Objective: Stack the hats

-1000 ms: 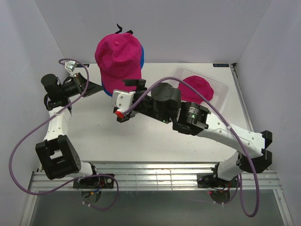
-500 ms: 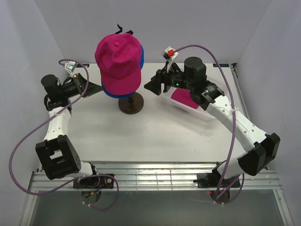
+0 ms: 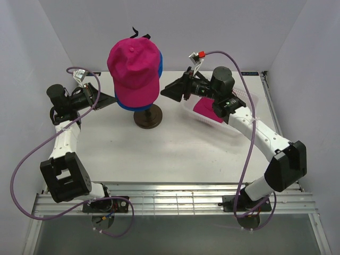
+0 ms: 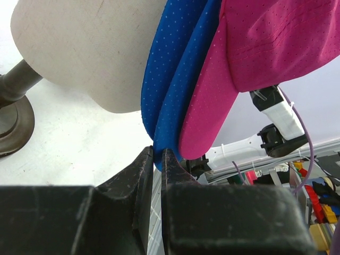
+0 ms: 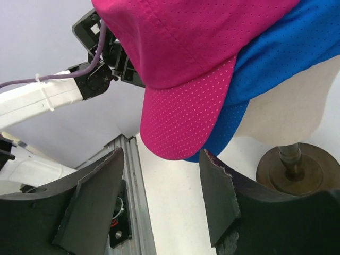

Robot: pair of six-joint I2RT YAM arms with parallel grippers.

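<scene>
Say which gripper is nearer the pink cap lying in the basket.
Right. The right gripper hangs open just left of the pink cap in the basket; the left gripper is beyond the mannequin stand, pinching the blue cap's brim.

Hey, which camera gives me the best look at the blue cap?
Left wrist. The blue cap fills mid-frame, sandwiched between the mannequin head and the pink cap, its brim edge pinched in the left gripper. Right wrist shows part of it under pink; top external only a thin blue sliver.
</scene>
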